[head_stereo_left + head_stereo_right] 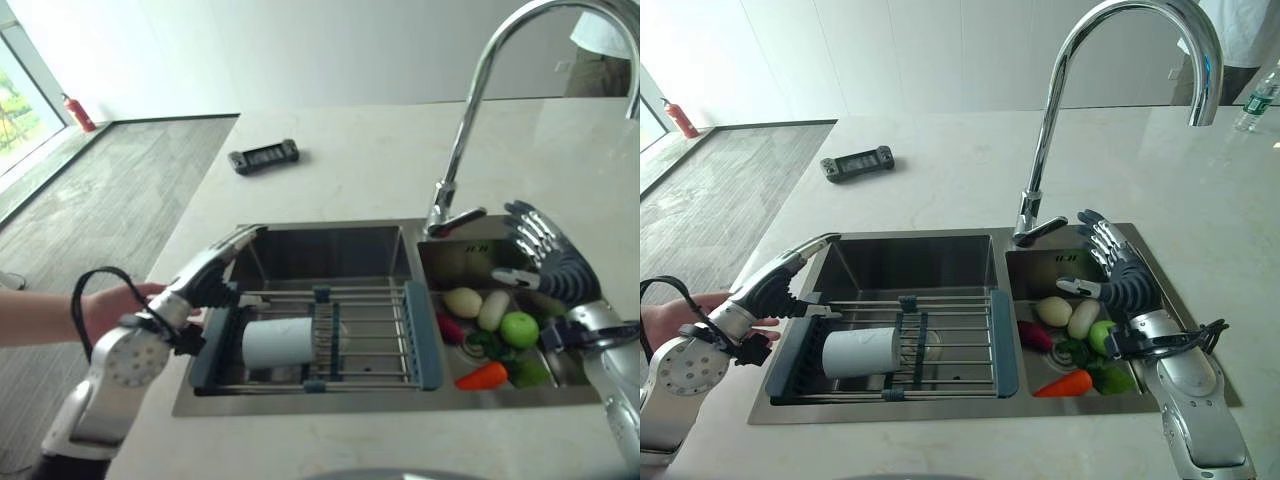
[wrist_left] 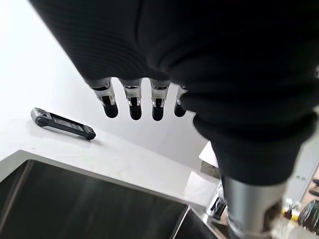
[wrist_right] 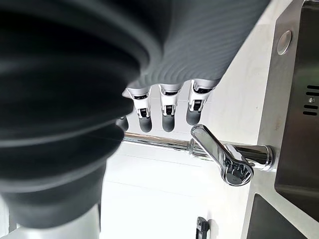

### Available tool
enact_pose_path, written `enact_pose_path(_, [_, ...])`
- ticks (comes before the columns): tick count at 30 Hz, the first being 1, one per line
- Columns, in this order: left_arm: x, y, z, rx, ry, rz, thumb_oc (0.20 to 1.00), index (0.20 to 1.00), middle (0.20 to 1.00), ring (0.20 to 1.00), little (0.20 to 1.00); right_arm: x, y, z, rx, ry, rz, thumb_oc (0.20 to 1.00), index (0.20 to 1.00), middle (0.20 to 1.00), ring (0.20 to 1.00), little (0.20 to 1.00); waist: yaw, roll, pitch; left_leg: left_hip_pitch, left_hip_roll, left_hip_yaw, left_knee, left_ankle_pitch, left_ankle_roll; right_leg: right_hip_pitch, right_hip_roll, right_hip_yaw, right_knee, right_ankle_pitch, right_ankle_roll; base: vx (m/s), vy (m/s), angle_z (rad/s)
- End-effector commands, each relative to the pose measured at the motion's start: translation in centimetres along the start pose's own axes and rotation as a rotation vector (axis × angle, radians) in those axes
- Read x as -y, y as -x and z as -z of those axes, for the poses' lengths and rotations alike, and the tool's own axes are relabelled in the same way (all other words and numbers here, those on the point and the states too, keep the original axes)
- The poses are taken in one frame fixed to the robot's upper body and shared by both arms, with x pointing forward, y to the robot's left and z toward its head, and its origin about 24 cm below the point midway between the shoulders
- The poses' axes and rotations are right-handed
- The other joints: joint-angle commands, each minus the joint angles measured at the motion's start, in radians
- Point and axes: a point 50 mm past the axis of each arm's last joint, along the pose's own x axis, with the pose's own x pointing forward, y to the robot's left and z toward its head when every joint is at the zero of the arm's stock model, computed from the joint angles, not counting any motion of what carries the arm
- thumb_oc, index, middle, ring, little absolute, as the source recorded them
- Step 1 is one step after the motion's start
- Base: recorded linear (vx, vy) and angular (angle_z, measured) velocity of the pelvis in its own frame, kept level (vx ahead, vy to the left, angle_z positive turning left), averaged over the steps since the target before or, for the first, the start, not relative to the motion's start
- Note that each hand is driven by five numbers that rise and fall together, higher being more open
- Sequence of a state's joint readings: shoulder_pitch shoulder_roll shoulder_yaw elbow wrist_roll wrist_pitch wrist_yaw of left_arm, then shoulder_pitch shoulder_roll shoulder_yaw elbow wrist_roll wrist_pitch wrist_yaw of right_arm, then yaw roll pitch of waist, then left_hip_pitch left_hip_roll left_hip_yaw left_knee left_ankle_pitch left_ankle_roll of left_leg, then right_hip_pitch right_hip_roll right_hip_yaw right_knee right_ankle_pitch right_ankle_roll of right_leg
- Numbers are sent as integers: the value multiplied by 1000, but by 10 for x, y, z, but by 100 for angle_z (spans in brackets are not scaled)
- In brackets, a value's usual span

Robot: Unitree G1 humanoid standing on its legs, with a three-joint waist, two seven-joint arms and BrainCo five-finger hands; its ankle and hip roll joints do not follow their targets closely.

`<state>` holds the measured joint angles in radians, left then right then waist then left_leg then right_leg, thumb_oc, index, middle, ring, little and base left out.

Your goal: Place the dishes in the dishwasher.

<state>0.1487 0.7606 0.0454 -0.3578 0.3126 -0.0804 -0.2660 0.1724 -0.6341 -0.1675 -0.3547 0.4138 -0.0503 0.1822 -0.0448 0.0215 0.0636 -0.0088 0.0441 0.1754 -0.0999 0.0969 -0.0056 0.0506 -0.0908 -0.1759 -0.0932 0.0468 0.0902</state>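
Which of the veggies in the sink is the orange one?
The carrot, lying nearest the front edge of the right basin; the pieces behind it are pale, green or dark red.

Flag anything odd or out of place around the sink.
The white cup lies tipped on its side on the drying rack, not upright. A person's hand reaches in beside the left robot hand. Vegetables fill the smaller basin beside it.

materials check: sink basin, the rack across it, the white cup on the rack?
Sink basin: looks like brushed stainless steel, grey with soft reflections.
Rack: thin shiny metal rods, probably steel, with dull blue-grey end pieces that look like plastic.
White cup: lying on its side, smooth matte white; ceramic or plastic, can't tell which.
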Motion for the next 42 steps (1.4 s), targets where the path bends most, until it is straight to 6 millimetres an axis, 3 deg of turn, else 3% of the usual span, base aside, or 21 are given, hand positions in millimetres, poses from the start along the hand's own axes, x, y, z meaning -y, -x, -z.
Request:
enact_pose_path(1, [-11,-8,4,-44,-110,20,1000,1000,1000,1000,1000,5,-13,-26,144,27,-13,1000,1000,1000,1000,1000,-16,2,-20,98,54,-7,13,-120,-49,37,-15,-22,6,-39,63,-6,-25,-4])
enact_pose_path(15, [28,-15,23,-215,-220,242,1000,1000,1000,1000,1000,2,-19,-30,181,49,-15,1000,1000,1000,1000,1000,-28,4,-19,107,60,-1,13,-125,-48,43,-10,-27,6,-46,64,0,-1,0])
enact_pose_path(29, [59,-18,39,-309,-259,339,1000,1000,1000,1000,1000,-2,-22,-30,192,41,-34,1000,1000,1000,1000,1000,-50,1,-22,118,59,23,13,-133,-43,42,-8,-15,6,-46,65,-5,3,-5])
enact_pose_path(42, [74,-22,41,-328,-270,383,1000,1000,1000,1000,1000,-4,-23,-29,196,47,-58,1000,1000,1000,1000,1000,-65,-4,-24,122,56,40,13,-137,-38,39,-6,-4,6,-43,65,-11,11,-5])
